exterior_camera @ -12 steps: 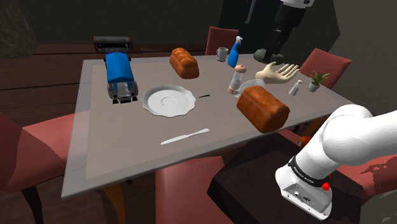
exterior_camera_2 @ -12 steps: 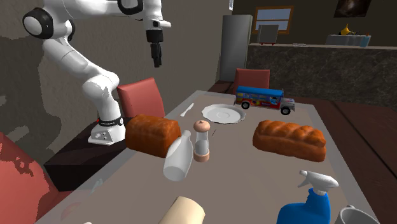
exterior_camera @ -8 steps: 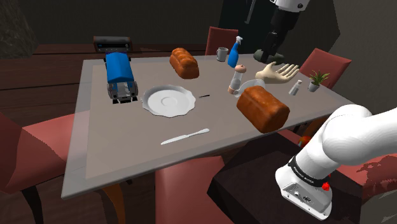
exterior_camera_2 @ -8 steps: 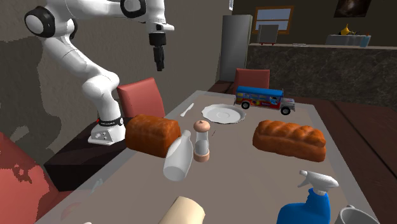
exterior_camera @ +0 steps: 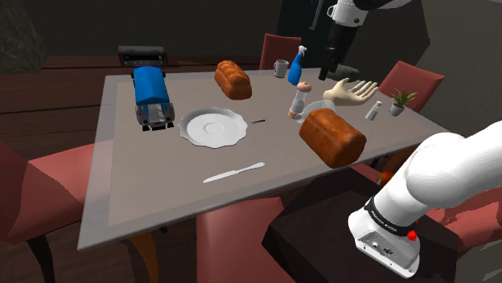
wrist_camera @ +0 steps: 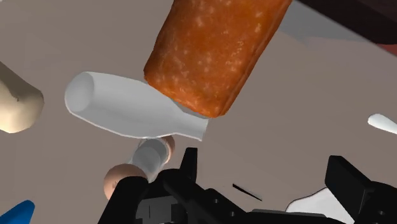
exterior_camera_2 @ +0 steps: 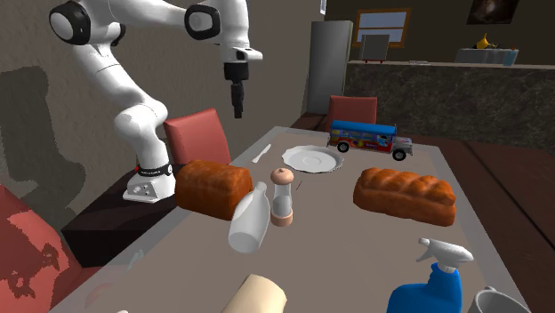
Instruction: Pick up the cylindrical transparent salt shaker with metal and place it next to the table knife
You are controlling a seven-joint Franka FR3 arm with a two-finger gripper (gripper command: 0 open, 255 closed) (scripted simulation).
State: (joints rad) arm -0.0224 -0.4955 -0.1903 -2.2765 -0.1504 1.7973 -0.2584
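The robot's black hand [exterior_camera: 324, 74] is hanging high over the far side of the tabletop [exterior_camera: 161, 193]. It is well apart from the salt shaker [exterior_camera: 298, 100], which is standing upright below it and toward the shoulder view's left. The shaker, a clear cylinder with a copper-coloured cap and base, is sitting just beside a white bottle [exterior_camera_2: 249, 220] lying on its side. It is also sitting near a brown bread loaf [exterior_camera: 331, 137]. In the wrist view the hand's two fingers [wrist_camera: 347, 181] are standing apart, gripping and touching nothing, while the shaker is showing close by one of them, with the bottle and loaf beyond.

A beige mannequin palm [exterior_camera: 350, 91] is lying on the tabletop, appearing just below the hand in the shoulder view, and a blue spray bottle [exterior_camera: 298, 64] is standing behind the shaker. The table knife [exterior_camera: 234, 172] is lying well apart from the shaker, on the near side of a white plate [exterior_camera: 213, 127]. A second loaf [exterior_camera: 232, 79] and a blue toy bus [exterior_camera: 151, 96] are resting farther toward that view's left.
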